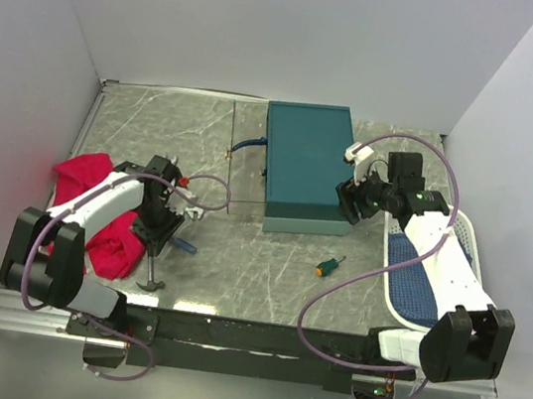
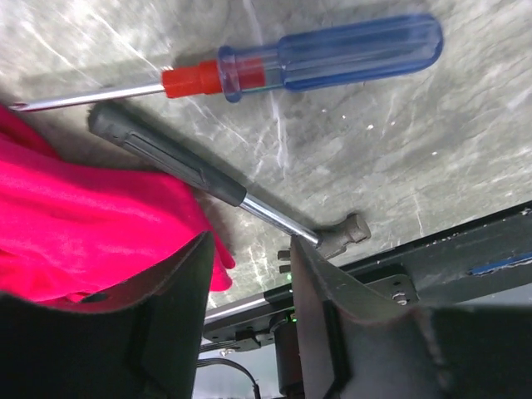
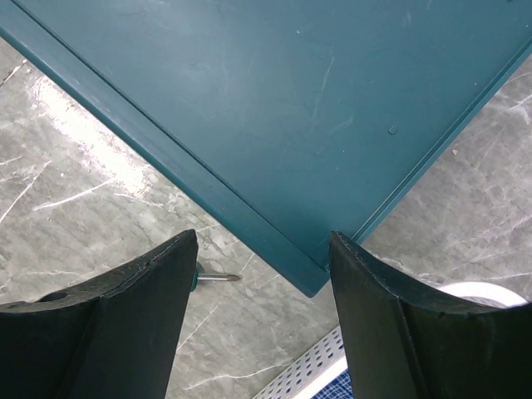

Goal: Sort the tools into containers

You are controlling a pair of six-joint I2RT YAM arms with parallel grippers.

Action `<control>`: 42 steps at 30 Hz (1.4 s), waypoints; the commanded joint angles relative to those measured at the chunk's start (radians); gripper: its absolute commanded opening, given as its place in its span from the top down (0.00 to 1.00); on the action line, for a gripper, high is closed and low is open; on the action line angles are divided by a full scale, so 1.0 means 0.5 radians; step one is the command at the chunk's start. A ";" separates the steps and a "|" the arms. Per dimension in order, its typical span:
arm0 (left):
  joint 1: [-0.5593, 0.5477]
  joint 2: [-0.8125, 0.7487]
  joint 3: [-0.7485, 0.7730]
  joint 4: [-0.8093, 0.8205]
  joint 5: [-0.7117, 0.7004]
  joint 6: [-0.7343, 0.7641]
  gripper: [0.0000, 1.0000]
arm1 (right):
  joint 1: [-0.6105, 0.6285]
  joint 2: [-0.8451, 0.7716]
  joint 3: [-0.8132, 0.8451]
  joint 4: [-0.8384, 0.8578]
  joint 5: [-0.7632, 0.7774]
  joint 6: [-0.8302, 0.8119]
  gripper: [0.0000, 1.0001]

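The teal box (image 1: 302,165) stands shut at the back centre and fills the right wrist view (image 3: 291,100). My right gripper (image 1: 352,200) is open and empty above the box's near right corner (image 3: 262,249). The white basket (image 1: 460,251) lies under the right arm; its rim shows in the right wrist view (image 3: 320,374). A stubby orange-and-green screwdriver (image 1: 329,265) lies in front of the box. My left gripper (image 1: 156,231) is open and empty (image 2: 249,258) above a black-handled hammer (image 2: 216,179). A red-and-blue screwdriver (image 2: 332,54) lies beside it.
A red cloth (image 1: 95,204) is bunched at the left under the left arm, touching the hammer's handle (image 2: 83,224). A blue-handled item (image 1: 250,142) lies against the box's left side. The table's near edge and black rail (image 1: 256,334) are close to the hammer (image 1: 147,277).
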 commanded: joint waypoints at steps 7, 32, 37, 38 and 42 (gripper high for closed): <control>0.008 0.125 -0.153 0.033 -0.040 -0.054 0.45 | -0.011 0.038 0.051 -0.028 0.132 -0.012 0.28; 0.103 0.619 -0.012 0.389 -0.163 -0.087 0.57 | -0.005 0.151 0.202 -0.040 0.214 -0.015 0.27; 0.213 0.889 0.151 0.371 -0.160 -0.118 0.69 | -0.011 0.115 0.183 -0.065 0.230 -0.043 0.27; 0.235 0.907 0.190 0.353 -0.148 -0.146 0.71 | -0.008 0.108 0.174 -0.062 0.242 -0.055 0.27; 0.382 0.917 0.320 0.319 0.122 -0.348 0.93 | -0.011 0.075 0.140 -0.040 0.251 -0.058 0.27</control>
